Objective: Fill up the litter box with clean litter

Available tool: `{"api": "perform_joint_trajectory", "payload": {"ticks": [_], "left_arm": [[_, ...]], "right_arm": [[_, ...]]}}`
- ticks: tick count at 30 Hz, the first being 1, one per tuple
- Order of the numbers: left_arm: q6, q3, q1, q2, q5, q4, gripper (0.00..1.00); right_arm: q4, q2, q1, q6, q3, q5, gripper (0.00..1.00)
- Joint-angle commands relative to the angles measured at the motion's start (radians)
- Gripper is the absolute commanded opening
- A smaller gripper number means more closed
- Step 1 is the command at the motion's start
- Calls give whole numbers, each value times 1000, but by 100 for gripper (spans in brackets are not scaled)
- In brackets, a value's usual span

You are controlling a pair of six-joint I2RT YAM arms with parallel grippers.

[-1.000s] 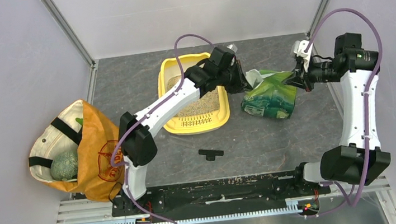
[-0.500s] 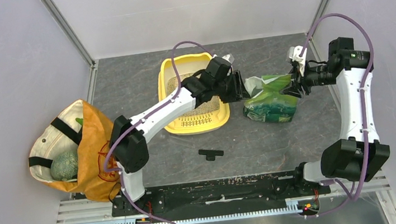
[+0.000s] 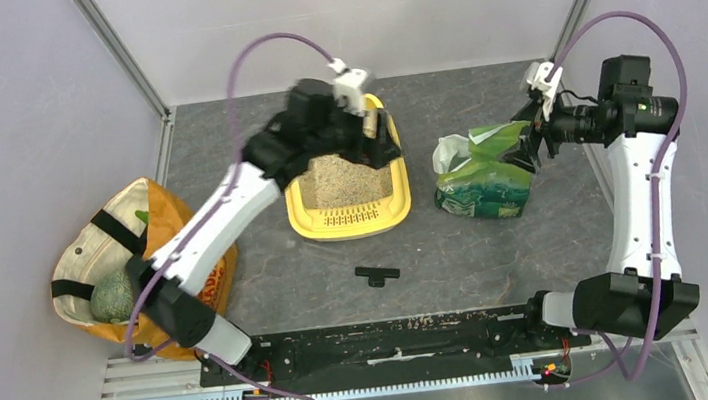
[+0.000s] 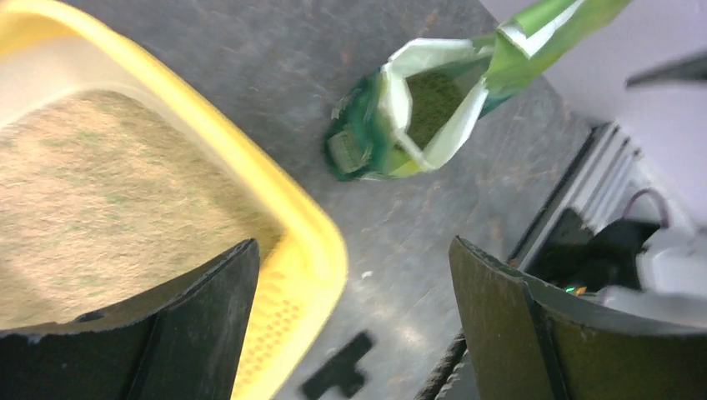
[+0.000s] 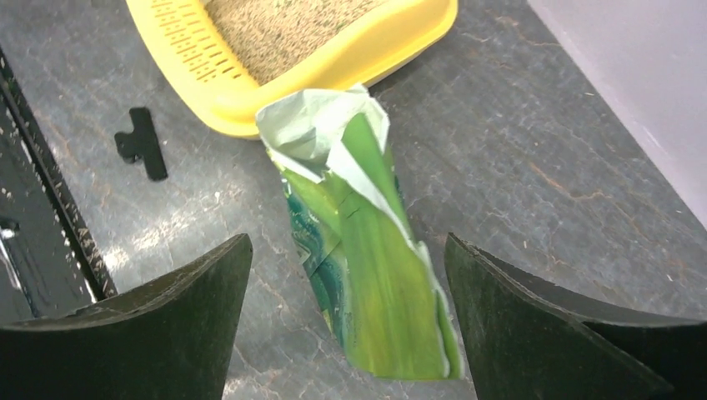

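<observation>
Tote bag (image 3: 161, 267) in orange and cream, with black straps, is slumped at the left edge of the grey table (image 3: 279, 279), and a green rounded object (image 3: 115, 296) is seen inside its mouth. The left arm (image 3: 220, 210) is stretched from its base across to the litter box (image 3: 400, 195), and the left gripper (image 4: 350, 333) is held above the far right part of that tray. In the left wrist view its fingers (image 4: 200, 325) are spread wide, with nothing held between them and nothing touched; the yellow rim, the table, the black piece and the green bag are seen through the gap. The litter box is set near the middle of the table, its slotted grille lip (image 3: 350, 219) turned toward the arm bases. The clean litter (image 3: 342, 176) is spread over the floor of the tray as a sandy, speckled layer. A small black T-shaped piece (image 3: 377, 275) is lying on the table nearer the bases, apart from the tray. Just right of the tray a green printed bag (image 3: 484, 185) is propped up, its torn mouth turned toward the tray. The right gripper (image 5: 348, 333) is placed at the bag's upper right end with jaws wide apart, and the bag is seen running between the two right fingers (image 5: 125, 333). Whether either finger is touching the plastic cannot be told
</observation>
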Motion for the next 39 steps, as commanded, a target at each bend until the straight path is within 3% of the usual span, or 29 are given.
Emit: {"api": "perform_joint_trajectory", "payload": {"ticks": [1, 4, 8, 12, 16, 20, 29, 34, 39], "left_arm": [[510, -77, 168, -230, 287, -190, 90], [941, -157, 244, -361, 352, -469, 84], [1341, -362, 283, -547, 300, -679, 82], [1453, -496, 286, -580, 194, -730, 79], [1605, -581, 297, -571, 177, -764, 74], [1622, -682, 271, -604, 218, -618, 68], [1492, -887, 33, -540, 132, -181, 54], [1449, -922, 6, -443, 79, -7, 53], [1457, -936, 0, -390, 61, 54, 52]], "right_arm": [[178, -51, -6, 241, 62, -23, 93], [270, -92, -4, 372, 68, -15, 93], [363, -132, -3, 535, 76, -8, 96], [328, -131, 1, 644, 120, 1, 96], [285, -163, 7, 680, 109, 4, 96], [338, -225, 12, 725, 25, 5, 96], [320, -250, 25, 767, -8, 29, 95], [293, -262, 26, 742, -10, 42, 95], [240, -256, 27, 687, -1, 43, 95]]}}
